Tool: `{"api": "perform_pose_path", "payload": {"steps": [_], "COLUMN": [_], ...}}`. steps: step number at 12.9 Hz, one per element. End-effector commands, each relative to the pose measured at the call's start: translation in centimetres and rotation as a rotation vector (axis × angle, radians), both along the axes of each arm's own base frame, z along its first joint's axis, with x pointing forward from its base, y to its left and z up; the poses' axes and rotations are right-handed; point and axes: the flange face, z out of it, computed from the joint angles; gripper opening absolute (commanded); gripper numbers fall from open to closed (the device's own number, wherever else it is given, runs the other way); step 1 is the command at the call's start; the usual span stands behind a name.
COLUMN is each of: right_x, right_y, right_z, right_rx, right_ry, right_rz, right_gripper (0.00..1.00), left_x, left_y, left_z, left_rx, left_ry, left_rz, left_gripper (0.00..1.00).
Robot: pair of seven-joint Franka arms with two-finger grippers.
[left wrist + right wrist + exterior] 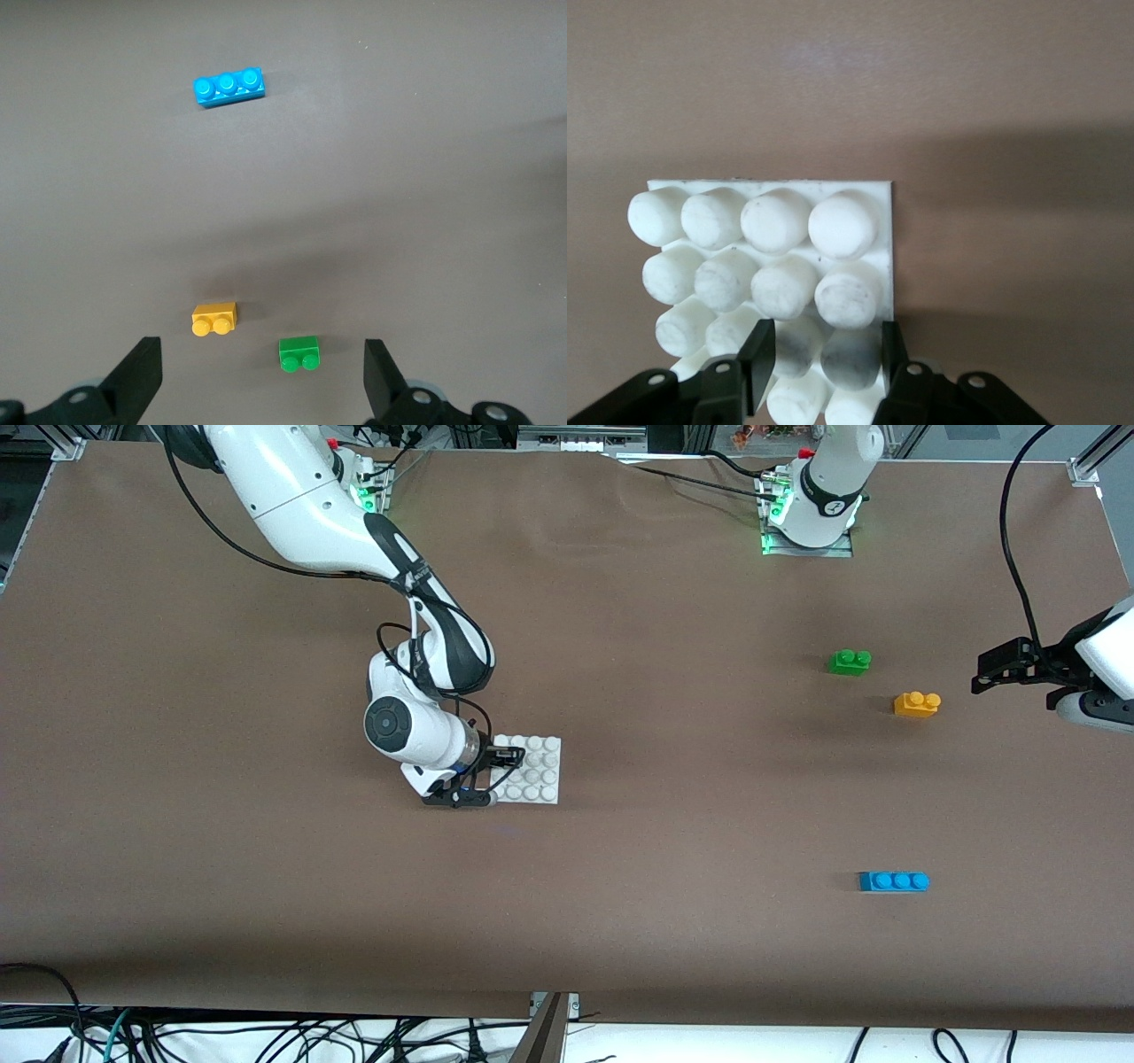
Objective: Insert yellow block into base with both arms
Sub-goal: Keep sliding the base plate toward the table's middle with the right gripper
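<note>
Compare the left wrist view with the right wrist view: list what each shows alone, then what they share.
Only the left wrist view shows the yellow block, the green brick beside it and the blue brick, all lying loose, with the left gripper open above them. Only the right wrist view shows the base, with the right gripper set about studs at its edge. Both show the brown table and black fingers.

Brown-covered table [620, 602], cables [266, 1036] beneath
</note>
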Motion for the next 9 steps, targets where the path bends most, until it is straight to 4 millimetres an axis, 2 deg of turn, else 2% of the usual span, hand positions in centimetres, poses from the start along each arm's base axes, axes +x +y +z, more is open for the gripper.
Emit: {"api": "perform_pose_path", "payload": {"steps": [1, 9], "right_x": [-0.4, -1.3], "right_y": [1.9, 5.2], "right_z": [-1.9, -2.4], "right_rx": [0.011, 0.038], "right_ry": [0.016, -0.006], "right_rz": [-0.012, -0.022], "right_gripper": [0.54, 0.54], "left_x": [0.2, 0.2], "left_y": [0.3, 0.3], "left_z": [0.6, 0.6], "left_rx": [-0.001, -0.001], "left_ry": [0.004, 0.004], "left_rz": [-0.02, -0.02], "left_gripper": [1.0, 1.0]}}
